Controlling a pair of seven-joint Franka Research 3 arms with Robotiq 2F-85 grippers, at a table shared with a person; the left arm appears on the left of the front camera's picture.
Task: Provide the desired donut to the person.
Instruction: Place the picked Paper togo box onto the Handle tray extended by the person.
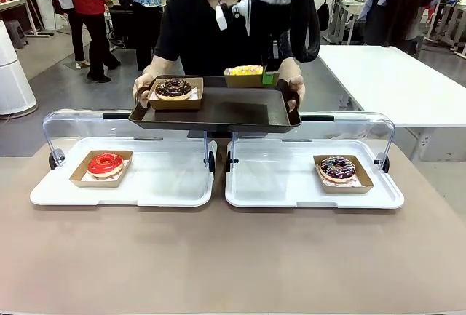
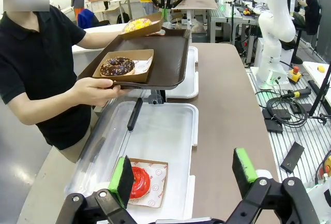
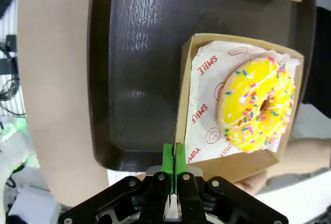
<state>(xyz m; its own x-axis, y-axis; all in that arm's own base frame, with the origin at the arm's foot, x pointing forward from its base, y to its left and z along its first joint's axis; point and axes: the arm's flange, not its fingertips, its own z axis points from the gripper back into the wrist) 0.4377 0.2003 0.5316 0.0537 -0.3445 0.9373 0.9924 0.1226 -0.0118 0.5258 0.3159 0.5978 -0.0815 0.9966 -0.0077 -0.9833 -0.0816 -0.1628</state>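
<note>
The right gripper [image 3: 172, 157], pads pinched together on the near wall of the yellow sprinkled donut's cardboard tray [image 3: 182, 105], holds it just above the person's brown serving tray [image 1: 218, 108], so release appears to need only a short descent.

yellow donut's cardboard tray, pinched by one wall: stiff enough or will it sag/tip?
Likely bends: the cardboard tray looks thin, and the right gripper pinches just one wall. Probably light, though the yellow donut sits away from that wall, so it may droop there. The donut looks loose on its paper and could slide.
</note>
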